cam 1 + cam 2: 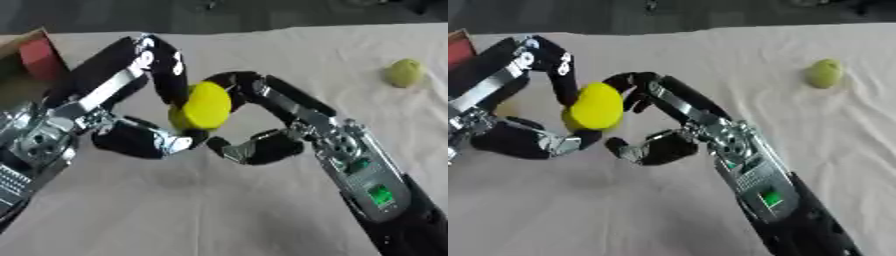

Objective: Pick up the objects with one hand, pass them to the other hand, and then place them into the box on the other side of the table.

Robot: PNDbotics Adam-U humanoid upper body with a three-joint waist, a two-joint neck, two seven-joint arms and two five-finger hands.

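We see two arms, mostly black with silver metal parts. Our left hand (131, 137) has thick black fingers (166, 70) with white markings on the upper segments, and a silver strut runs along one of them. A bright metal bracket sits at the thumb's tip. Its wrist is a cluster of silver, machined parts with a ribbed grey piece below. Our right hand (667, 142) shows glossy black fingers (636, 82) edged by a silver bar. Its forearm carries a grey panel with a small green rectangle, then turns black toward the elbow.
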